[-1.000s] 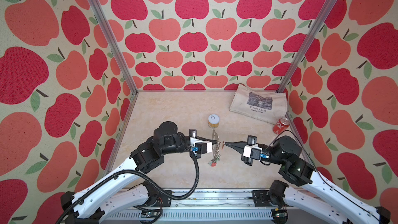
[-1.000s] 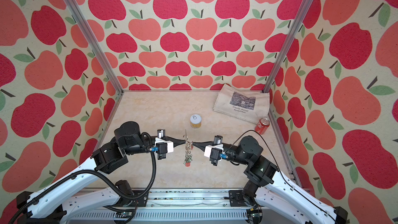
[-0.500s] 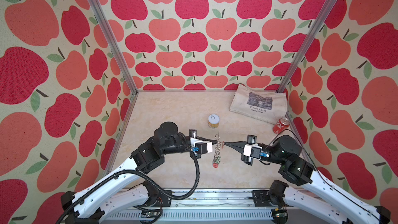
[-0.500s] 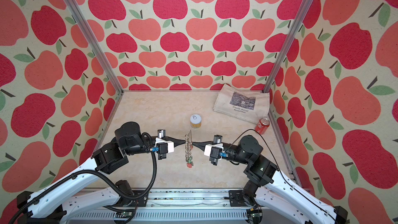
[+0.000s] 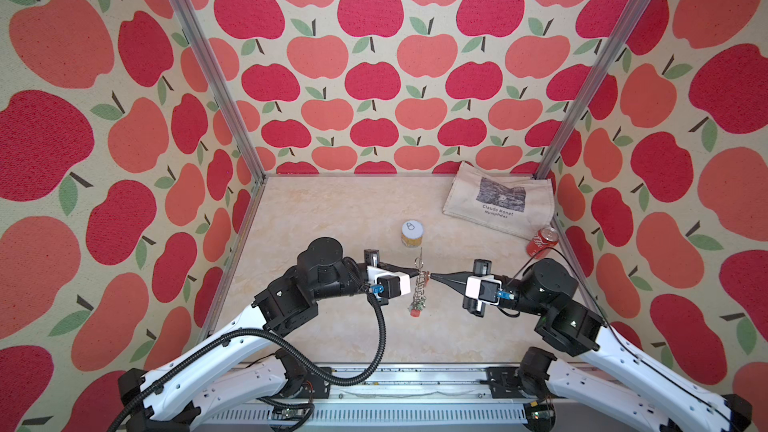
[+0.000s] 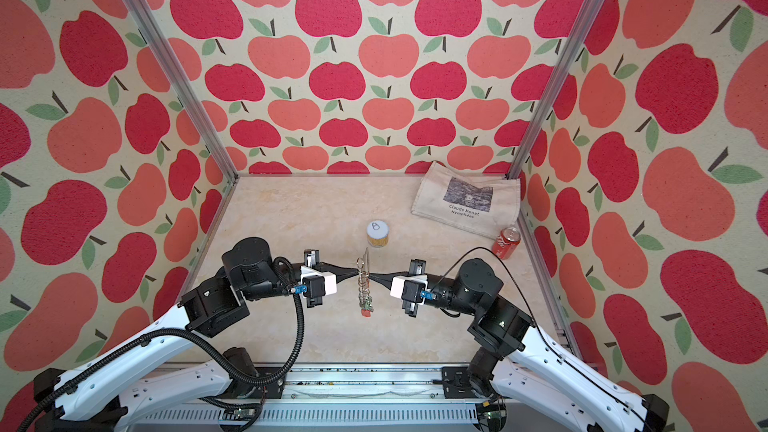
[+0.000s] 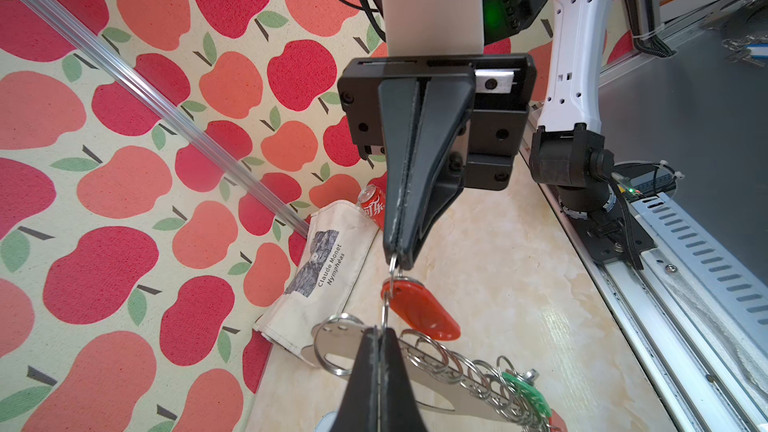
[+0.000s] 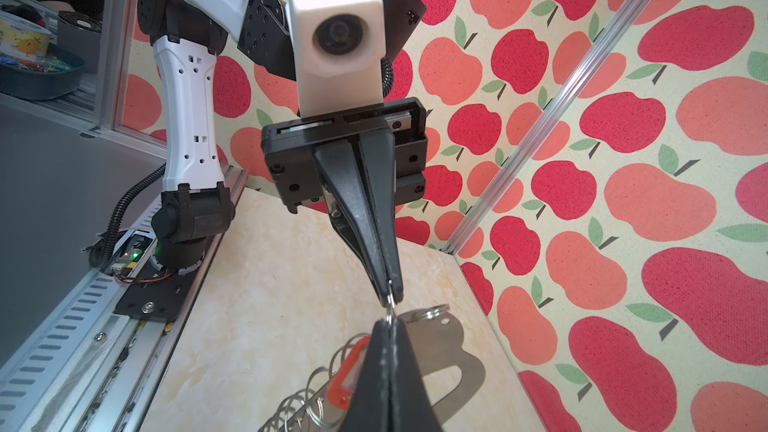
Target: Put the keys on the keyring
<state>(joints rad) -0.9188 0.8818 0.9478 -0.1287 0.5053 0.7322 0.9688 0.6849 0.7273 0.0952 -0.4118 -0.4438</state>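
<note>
Left end effector (image 5: 419, 273), right end effector (image 5: 432, 276) clamp one ring (image 7: 385, 310), clear only wrist-side

One flat grey metal keyring plate (image 8: 451, 344) with a row of small steel rings (image 7: 453, 363), too overlapped to count. Three oblong plastic key tags: one red tag (image 7: 419, 311), another red tag (image 5: 414, 312), one green tag (image 7: 524, 392). One yellow tin (image 5: 412, 234) with a white lid, one red soda can (image 5: 542, 240), one beige printed cloth bag (image 5: 498, 201).

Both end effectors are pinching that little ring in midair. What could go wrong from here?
The left end effector and right end effector grip the thin ring only at their tips. A slip could drop the keyring and the red key tag. Opposing pulls might bend the thin ring.
</note>
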